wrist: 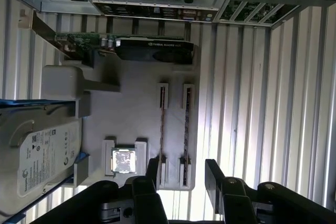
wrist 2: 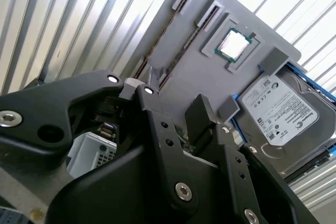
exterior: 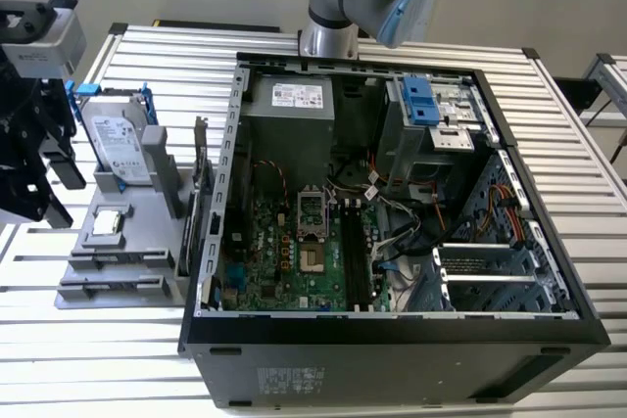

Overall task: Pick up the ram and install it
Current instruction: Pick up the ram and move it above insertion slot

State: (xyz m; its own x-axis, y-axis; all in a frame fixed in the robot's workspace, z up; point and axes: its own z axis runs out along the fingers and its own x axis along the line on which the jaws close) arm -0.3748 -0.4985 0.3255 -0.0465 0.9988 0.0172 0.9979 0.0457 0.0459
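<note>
Exterior view, arm: I am seeing the black two-finger gripper hanging at the exterior view's left, just beside the flat grey plastic parts holder.
Exterior view, surroundings: the open black computer case is lying on the ribbed metal table, at the holder's other side.
First wrist view, ram: one thin, narrow ram stick and a second ram stick are standing on edge in parallel holder slots, near the small square silver processor chip.
First wrist view, fingers: they are standing apart near the slot ends, gripping nothing.
Second wrist view, holder: the silver hard drive is resting beside the chip's pocket, and the fingers are showing a clear gap.
</note>
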